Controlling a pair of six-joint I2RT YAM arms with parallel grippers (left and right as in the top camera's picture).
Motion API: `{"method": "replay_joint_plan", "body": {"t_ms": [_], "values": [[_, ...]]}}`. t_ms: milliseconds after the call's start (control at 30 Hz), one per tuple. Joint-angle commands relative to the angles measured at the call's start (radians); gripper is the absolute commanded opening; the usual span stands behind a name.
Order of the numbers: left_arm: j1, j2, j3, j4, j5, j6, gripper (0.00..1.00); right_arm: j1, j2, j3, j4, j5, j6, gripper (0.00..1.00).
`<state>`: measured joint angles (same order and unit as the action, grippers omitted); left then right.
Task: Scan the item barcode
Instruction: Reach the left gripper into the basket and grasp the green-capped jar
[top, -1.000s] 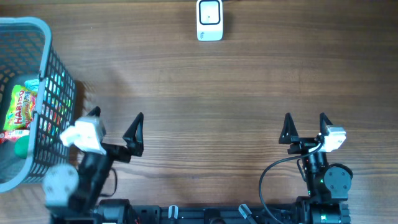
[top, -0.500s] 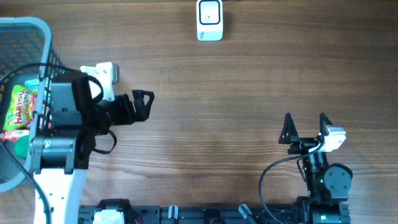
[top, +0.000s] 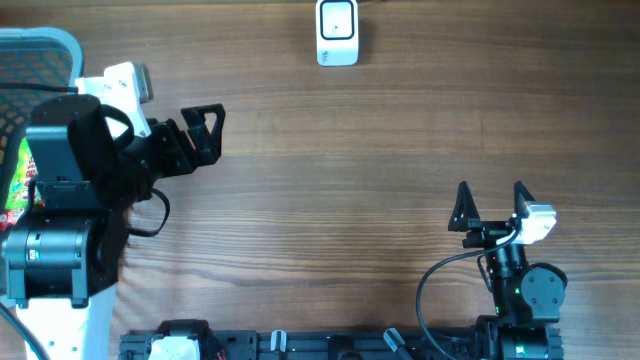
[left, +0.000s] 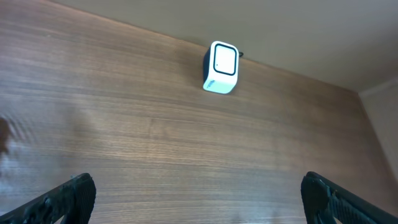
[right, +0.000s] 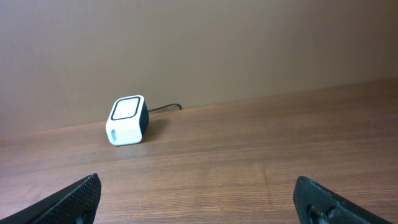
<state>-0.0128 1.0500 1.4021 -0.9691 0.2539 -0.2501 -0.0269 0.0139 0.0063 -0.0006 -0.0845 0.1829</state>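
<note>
The white barcode scanner (top: 337, 32) stands at the far edge of the table, its window facing up; it also shows as the scanner (left: 221, 67) in the left wrist view and the scanner (right: 127, 120) in the right wrist view. My left gripper (top: 205, 128) hangs open and empty over bare wood just right of the basket; the left wrist view shows only table between the tips of this gripper (left: 199, 202). My right gripper (top: 490, 205) rests open and empty near the front right, and in its own view the right gripper (right: 199, 199) frames bare table. Of the items, only a yellow-green packet strip (top: 22, 168) and part of a red one show in the basket.
A grey-blue wire basket (top: 45, 42) sits at the far left, mostly covered by my raised left arm (top: 65, 215). The scanner's cable runs off the far edge. A wall rises behind the table in the right wrist view.
My left arm has lifted and swung toward the far edge, now covering most of the basket. Its gripper stayed open. The right arm has not moved.
</note>
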Motion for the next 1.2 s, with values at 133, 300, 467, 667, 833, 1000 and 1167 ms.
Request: {"method": "replay_joint_plan", "body": {"t_ms": [133,300,467,667,833,1000,1167], "values": [[0.005,-0.005,0.02,0.076,-0.138,-0.129,1.0,0.008,-0.003,-0.001,0.003,0.011,0.01,1.0],[0.005,-0.005,0.02,0.08,-0.266,-0.13,1.0,0.008,-0.003,-0.001,0.003,0.011,0.01,1.0],[0.014,-0.004,0.02,0.08,-0.359,-0.178,1.0,0.008,-0.003,-0.001,0.003,0.011,0.01,1.0],[0.216,-0.004,0.02,0.089,-0.446,-0.29,1.0,0.008,-0.003,-0.001,0.003,0.011,0.01,1.0],[0.471,-0.002,0.02,0.092,-0.426,-0.42,1.0,0.008,-0.003,-0.001,0.003,0.011,0.01,1.0],[0.651,0.065,0.019,0.019,-0.426,-0.478,1.0,0.008,-0.003,-0.001,0.003,0.011,0.01,1.0],[0.729,0.19,0.019,0.012,-0.423,-0.498,1.0,0.008,-0.003,-0.001,0.003,0.011,0.01,1.0]]}}
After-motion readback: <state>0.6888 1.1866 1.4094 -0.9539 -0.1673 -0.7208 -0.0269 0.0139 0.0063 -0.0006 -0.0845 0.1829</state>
